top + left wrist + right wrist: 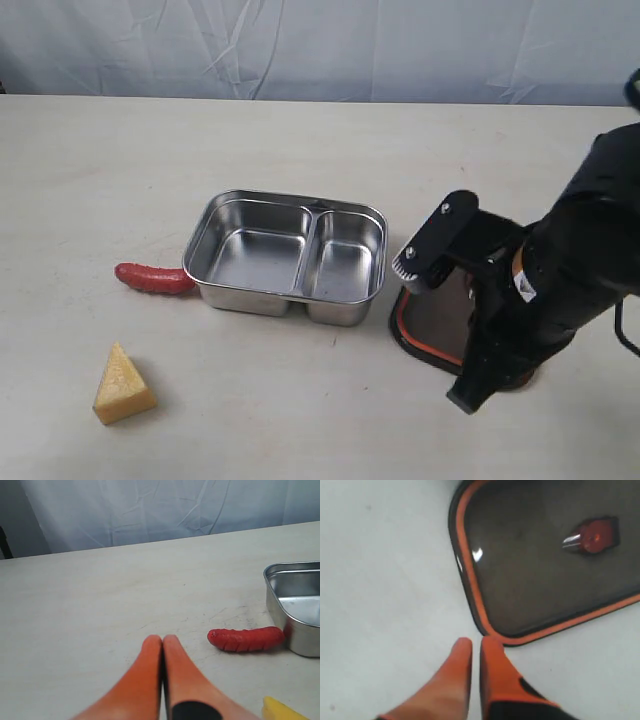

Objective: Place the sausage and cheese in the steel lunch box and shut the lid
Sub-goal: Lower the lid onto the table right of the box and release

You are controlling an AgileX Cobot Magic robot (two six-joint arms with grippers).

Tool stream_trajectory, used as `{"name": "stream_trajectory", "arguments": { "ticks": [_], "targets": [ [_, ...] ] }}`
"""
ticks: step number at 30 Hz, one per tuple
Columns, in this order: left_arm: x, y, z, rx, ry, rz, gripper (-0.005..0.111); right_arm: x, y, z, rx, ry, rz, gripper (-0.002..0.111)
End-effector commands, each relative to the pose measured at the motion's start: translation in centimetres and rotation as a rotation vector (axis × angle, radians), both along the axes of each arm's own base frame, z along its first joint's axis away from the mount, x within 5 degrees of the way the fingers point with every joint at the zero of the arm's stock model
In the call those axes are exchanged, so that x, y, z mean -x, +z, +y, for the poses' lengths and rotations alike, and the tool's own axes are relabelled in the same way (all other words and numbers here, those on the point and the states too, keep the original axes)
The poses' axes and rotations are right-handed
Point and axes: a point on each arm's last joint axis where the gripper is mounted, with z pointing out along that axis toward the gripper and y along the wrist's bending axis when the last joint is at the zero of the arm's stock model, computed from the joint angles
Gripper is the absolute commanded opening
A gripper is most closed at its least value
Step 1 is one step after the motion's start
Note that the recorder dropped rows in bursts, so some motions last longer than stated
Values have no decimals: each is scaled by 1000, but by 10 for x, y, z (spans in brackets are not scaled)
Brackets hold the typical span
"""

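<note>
The steel lunch box [250, 297] stands open mid-table, both compartments bare; one corner shows in the left wrist view [300, 641]. The red sausage [155, 278] lies on the table against the box's left end [246, 639]. The yellow cheese [123, 385] wedge sits nearer the front left; only a corner of it shows in the left wrist view [280, 709]. The dark lid [440, 322] lies seal-side up right of the box, its orange rim and valve tab showing [545, 570]. My right gripper [476, 641] is shut to a thin gap, empty, at the lid's corner. My left gripper [162, 639] is shut and empty, left of the sausage.
The right arm [560, 280] leans over the lid and hides its right part. A pale cloth backdrop [320, 45] hangs behind the table's far edge. The left arm does not show in the exterior view.
</note>
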Motion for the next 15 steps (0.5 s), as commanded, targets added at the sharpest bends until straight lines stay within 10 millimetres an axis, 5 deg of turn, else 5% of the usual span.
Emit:
{"name": "stream_trajectory", "arguments": {
  "ticks": [1, 7, 11, 15],
  "targets": [
    [0, 1, 3, -182, -5, -40, 0, 7, 31, -2, -238, -111, -91, 0],
    [-2, 8, 9, -550, 5, -122, 0, 19, 52, -4, -418, -169, -70, 0],
    [-1, 33, -2, 45, -16, -372, 0, 24, 66, -4, -544, -183, -89, 0],
    [3, 51, 4, 407, 22, -551, 0, 23, 67, -3, -571, -184, -96, 0]
  ]
}}
